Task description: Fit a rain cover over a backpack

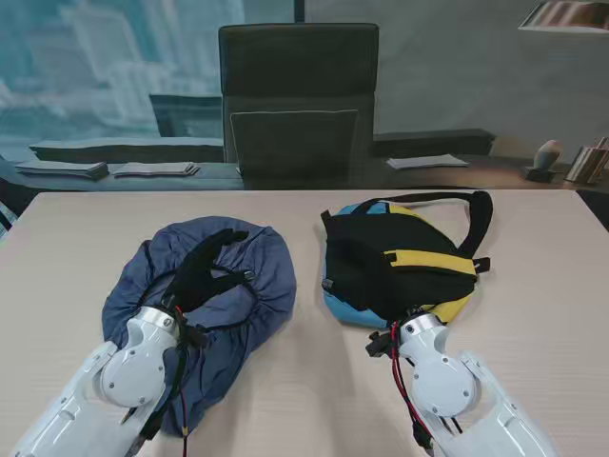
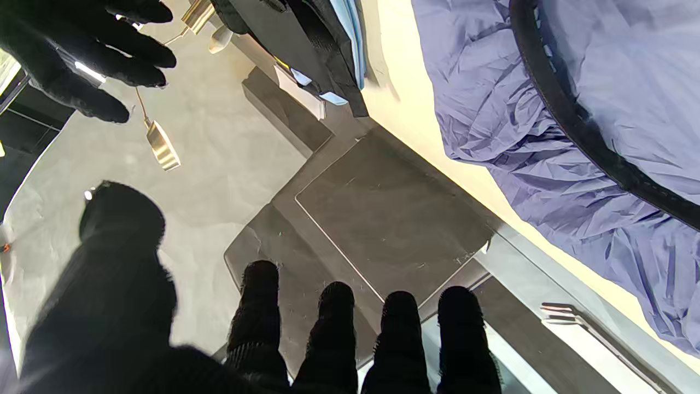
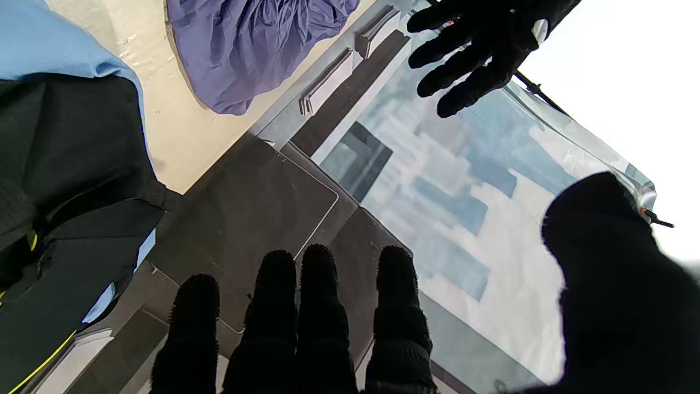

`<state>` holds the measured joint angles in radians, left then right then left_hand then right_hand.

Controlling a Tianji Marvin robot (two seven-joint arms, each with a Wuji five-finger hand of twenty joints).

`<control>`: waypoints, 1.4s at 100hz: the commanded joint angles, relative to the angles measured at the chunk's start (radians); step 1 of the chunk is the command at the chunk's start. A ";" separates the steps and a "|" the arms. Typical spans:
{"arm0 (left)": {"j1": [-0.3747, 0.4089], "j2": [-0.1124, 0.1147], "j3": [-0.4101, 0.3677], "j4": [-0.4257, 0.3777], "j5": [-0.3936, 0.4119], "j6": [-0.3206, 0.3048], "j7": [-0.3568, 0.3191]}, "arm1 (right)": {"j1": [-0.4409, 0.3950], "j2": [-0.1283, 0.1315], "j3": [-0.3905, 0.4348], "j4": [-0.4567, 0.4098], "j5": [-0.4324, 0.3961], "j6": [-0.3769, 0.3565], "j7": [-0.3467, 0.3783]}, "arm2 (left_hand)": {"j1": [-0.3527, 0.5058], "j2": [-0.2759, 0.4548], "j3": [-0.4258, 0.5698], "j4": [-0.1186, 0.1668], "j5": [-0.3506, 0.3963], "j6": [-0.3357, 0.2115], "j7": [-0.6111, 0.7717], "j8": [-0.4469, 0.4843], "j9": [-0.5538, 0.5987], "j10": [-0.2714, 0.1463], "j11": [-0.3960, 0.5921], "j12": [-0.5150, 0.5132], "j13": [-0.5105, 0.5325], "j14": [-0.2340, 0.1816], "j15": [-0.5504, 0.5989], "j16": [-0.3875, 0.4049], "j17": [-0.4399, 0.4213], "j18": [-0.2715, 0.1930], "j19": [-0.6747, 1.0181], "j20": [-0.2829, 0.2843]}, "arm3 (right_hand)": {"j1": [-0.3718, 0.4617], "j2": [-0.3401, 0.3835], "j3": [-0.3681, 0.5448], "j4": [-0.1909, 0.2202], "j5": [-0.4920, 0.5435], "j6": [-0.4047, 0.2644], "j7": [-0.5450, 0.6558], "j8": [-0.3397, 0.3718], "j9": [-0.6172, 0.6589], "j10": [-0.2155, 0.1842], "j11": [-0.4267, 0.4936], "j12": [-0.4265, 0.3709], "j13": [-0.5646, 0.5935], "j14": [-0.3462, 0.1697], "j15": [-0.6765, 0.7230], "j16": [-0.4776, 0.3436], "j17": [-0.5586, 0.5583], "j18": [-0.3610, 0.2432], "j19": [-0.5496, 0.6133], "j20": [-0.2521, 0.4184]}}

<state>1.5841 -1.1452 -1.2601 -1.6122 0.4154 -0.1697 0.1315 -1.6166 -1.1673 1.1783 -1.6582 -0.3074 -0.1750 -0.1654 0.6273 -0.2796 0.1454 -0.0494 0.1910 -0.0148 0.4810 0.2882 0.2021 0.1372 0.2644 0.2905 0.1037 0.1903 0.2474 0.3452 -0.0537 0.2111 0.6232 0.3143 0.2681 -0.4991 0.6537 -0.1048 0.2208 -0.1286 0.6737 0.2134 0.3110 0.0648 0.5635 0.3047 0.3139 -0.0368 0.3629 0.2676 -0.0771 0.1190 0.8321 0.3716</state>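
The blue-grey rain cover (image 1: 243,286) lies crumpled on the left of the table, its black elastic hem (image 2: 569,120) facing up. To its right rests the backpack (image 1: 381,267), black with light blue and yellow parts and a strap looping off its far side. My left hand (image 1: 205,268), in a black glove, hovers over the cover with fingers (image 2: 333,328) spread and nothing in them. My right hand (image 1: 411,307) is at the backpack's near edge, hard to make out against the black fabric. Its fingers (image 3: 306,317) are apart and hold nothing.
A dark office chair (image 1: 297,105) stands at the table's far edge. Beside it a low ledge carries stacked papers (image 1: 152,169). Bare tabletop (image 1: 314,381) shows between my two arms and along the far side.
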 commanded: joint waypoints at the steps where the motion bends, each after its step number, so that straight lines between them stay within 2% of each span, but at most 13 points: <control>1: -0.001 0.002 0.000 0.001 0.002 -0.001 -0.026 | 0.000 0.003 -0.007 0.004 -0.007 -0.006 0.019 | 0.000 0.022 -0.019 0.021 -0.042 -0.008 -0.004 0.001 -0.008 -0.009 -0.012 -0.012 -0.018 -0.004 -0.003 -0.010 -0.012 0.001 0.019 0.009 | 0.025 -0.013 -0.034 0.017 0.016 -0.025 -0.011 -0.015 0.030 0.001 -0.017 -0.015 0.019 -0.009 -0.016 -0.008 -0.011 -0.018 0.006 -0.003; 19: -0.014 0.004 0.008 0.015 -0.006 0.002 -0.043 | 0.008 0.006 -0.015 0.017 -0.023 0.004 0.028 | 0.000 0.021 -0.019 0.021 -0.042 -0.006 -0.004 0.001 -0.008 -0.010 -0.013 -0.013 -0.018 -0.005 -0.005 -0.011 -0.013 0.001 0.019 0.009 | 0.036 -0.035 -0.037 0.017 0.015 -0.011 -0.010 -0.015 0.033 0.003 -0.015 -0.012 0.014 -0.012 -0.016 -0.008 -0.014 -0.020 -0.001 -0.007; 34: -0.017 0.007 0.008 0.017 0.007 -0.009 -0.046 | 0.028 0.016 -0.031 0.057 -0.130 0.005 0.019 | -0.003 0.024 -0.021 0.021 -0.042 -0.006 -0.004 0.000 -0.008 -0.009 -0.012 -0.012 -0.019 -0.006 -0.007 -0.011 -0.013 0.001 0.018 0.008 | 0.039 -0.071 -0.047 0.019 -0.001 -0.001 -0.010 -0.015 0.021 0.003 -0.003 -0.006 0.000 -0.017 -0.014 -0.006 -0.017 -0.023 -0.024 -0.015; 60: -0.024 0.007 0.010 0.033 -0.003 -0.018 -0.052 | 0.045 0.030 -0.039 0.075 -0.217 0.034 0.034 | 0.000 0.021 -0.022 0.021 -0.042 -0.005 -0.006 -0.001 -0.008 -0.010 -0.013 -0.012 -0.018 -0.005 -0.006 -0.011 -0.012 -0.001 0.018 0.009 | 0.036 -0.102 -0.043 0.024 -0.047 -0.009 -0.011 -0.019 -0.041 -0.015 -0.005 -0.008 -0.057 -0.041 -0.028 -0.012 -0.032 -0.048 -0.124 -0.043; 65: -0.026 0.008 0.010 0.034 0.002 -0.019 -0.055 | 0.058 0.043 -0.046 0.090 -0.333 0.054 0.035 | 0.000 0.023 -0.021 0.021 -0.043 -0.005 -0.007 -0.001 -0.008 -0.011 -0.013 -0.013 -0.019 -0.006 -0.007 -0.011 -0.012 -0.001 0.018 0.009 | 0.003 -0.107 -0.028 0.024 -0.104 0.019 -0.011 -0.029 -0.059 -0.018 0.012 -0.008 -0.067 -0.044 -0.014 -0.009 -0.026 -0.043 -0.166 0.064; 73: -0.029 0.008 0.010 0.038 0.005 -0.023 -0.052 | 0.084 0.063 -0.070 0.121 -0.492 0.090 0.019 | -0.001 0.021 -0.022 0.021 -0.043 -0.005 -0.009 -0.002 -0.008 -0.011 -0.013 -0.012 -0.018 -0.006 -0.006 -0.010 -0.012 -0.001 0.018 0.009 | -0.100 -0.120 0.034 0.024 -0.139 0.060 -0.120 -0.062 -0.098 -0.031 0.039 0.001 -0.100 -0.055 -0.028 -0.016 -0.032 -0.027 -0.191 0.106; 78: -0.030 0.008 0.010 0.040 0.004 -0.026 -0.053 | 0.090 0.071 -0.082 0.126 -0.528 0.116 0.027 | -0.002 0.020 -0.023 0.021 -0.043 -0.005 -0.010 -0.002 -0.009 -0.011 -0.014 -0.013 -0.019 -0.006 -0.007 -0.011 -0.012 -0.001 0.018 0.009 | -0.142 -0.126 0.065 0.023 -0.145 0.077 -0.165 -0.049 -0.121 -0.034 0.053 0.005 -0.115 -0.051 -0.031 -0.014 -0.043 -0.025 -0.216 0.120; 82: -0.029 0.009 0.009 0.039 0.003 -0.027 -0.058 | 0.094 0.077 -0.090 0.126 -0.549 0.133 0.049 | -0.002 0.019 -0.024 0.021 -0.044 -0.006 -0.012 -0.004 -0.009 -0.011 -0.015 -0.013 -0.020 -0.007 -0.009 -0.011 -0.014 -0.001 0.016 0.008 | -0.154 -0.129 0.080 0.016 -0.139 0.078 -0.230 0.033 -0.132 -0.035 0.058 -0.004 -0.119 -0.051 -0.034 -0.006 -0.040 -0.025 -0.272 0.177; 98: -0.027 0.010 0.007 0.037 0.010 -0.022 -0.059 | 0.116 0.104 -0.128 0.122 -0.648 0.190 0.157 | 0.003 0.012 -0.023 0.021 -0.041 -0.005 -0.016 -0.006 -0.008 -0.011 -0.016 -0.012 -0.018 -0.005 -0.010 -0.011 -0.013 0.000 0.011 0.005 | -0.163 -0.133 0.090 0.024 -0.135 0.102 -0.187 0.144 -0.134 -0.029 0.083 0.008 -0.106 -0.040 -0.022 0.008 -0.036 -0.005 -0.290 0.243; 113: -0.025 0.010 0.005 0.033 0.014 -0.016 -0.058 | 0.157 0.110 -0.196 0.176 -0.716 0.226 0.131 | 0.001 0.014 -0.023 0.020 -0.041 -0.005 -0.015 -0.005 -0.008 -0.011 -0.016 -0.012 -0.019 -0.007 -0.009 -0.010 -0.012 0.000 0.010 0.005 | -0.121 -0.130 0.076 0.027 -0.127 0.111 -0.128 0.168 -0.135 -0.029 0.128 0.026 -0.093 -0.044 0.001 0.012 -0.024 -0.019 -0.282 0.235; 124: -0.025 0.010 0.003 0.034 0.015 -0.018 -0.055 | 0.206 0.110 -0.272 0.249 -0.772 0.280 0.048 | 0.003 0.013 -0.022 0.021 -0.041 -0.004 -0.015 -0.005 -0.008 -0.011 -0.016 -0.012 -0.019 -0.005 -0.009 -0.010 -0.012 -0.001 0.011 0.005 | 0.003 -0.123 0.010 0.037 -0.132 0.117 -0.067 0.155 -0.128 -0.023 0.181 0.043 -0.071 -0.036 0.054 0.026 -0.012 -0.026 -0.210 0.187; 136: -0.024 0.009 0.001 0.035 0.014 -0.020 -0.054 | 0.258 0.104 -0.345 0.325 -0.785 0.352 -0.022 | 0.004 0.013 -0.020 0.021 -0.041 -0.004 -0.014 -0.005 -0.008 -0.012 -0.015 -0.011 -0.019 -0.005 -0.009 -0.010 -0.012 0.000 0.011 0.005 | 0.111 -0.121 -0.049 0.042 -0.098 0.128 0.008 0.124 -0.087 -0.008 0.214 0.057 -0.039 -0.024 0.091 0.046 -0.008 -0.017 -0.068 0.057; 140: -0.024 0.009 0.001 0.034 0.013 -0.019 -0.053 | 0.262 0.098 -0.352 0.334 -0.773 0.379 -0.032 | 0.004 0.012 -0.020 0.020 -0.041 -0.004 -0.014 -0.005 -0.008 -0.011 -0.015 -0.011 -0.020 -0.004 -0.010 -0.010 -0.012 0.000 0.011 0.005 | 0.125 -0.122 -0.048 0.042 -0.092 0.133 0.015 0.122 -0.082 -0.002 0.217 0.059 -0.036 -0.020 0.095 0.048 -0.007 -0.018 -0.058 0.045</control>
<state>1.5542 -1.1325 -1.2565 -1.5706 0.4304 -0.1874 0.0893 -1.3538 -1.0540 0.8193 -1.3369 -1.1138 0.1930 -0.2127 0.6272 -0.2796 0.1454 -0.0494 0.1910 -0.0148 0.4808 0.2882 0.2021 0.1372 0.2642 0.2905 0.1037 0.1903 0.2473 0.3451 -0.0538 0.2111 0.6232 0.3143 0.3642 -0.6169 0.6328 -0.0874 0.1269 -0.0290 0.6624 0.3529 0.2178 0.0541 0.7615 0.3495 0.2577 -0.0603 0.4460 0.3044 -0.0792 0.1024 0.7337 0.4622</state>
